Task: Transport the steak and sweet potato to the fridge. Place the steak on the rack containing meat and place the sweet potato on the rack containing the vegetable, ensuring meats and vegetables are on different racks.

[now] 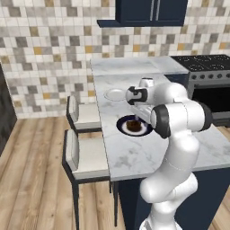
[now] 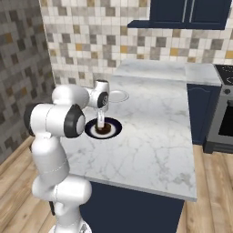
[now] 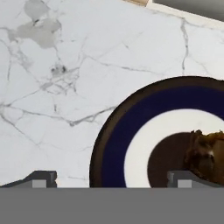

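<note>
We hover over the steak (image 3: pixel 205 153) on its plate (image 3: pixel 114 144), first pickup pending.
Fingers (image 3: pixel 43 177) spread wide, holding nothing (steak sits off-centre); we judge we must shift sideways, then descend.

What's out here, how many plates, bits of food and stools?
Plates: 2, a blue-rimmed plate and a white plate
Food: 1, a brown chunk on the blue-rimmed plate
Stools: 2, far stool and near stool
Total: 5

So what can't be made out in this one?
- Steak: hand view cuts it off at the right edge; small in both base views.
- Plate: the arm covers its right side in the left base view.
- Pincer: too small in the base views to tell open or shut.
</note>
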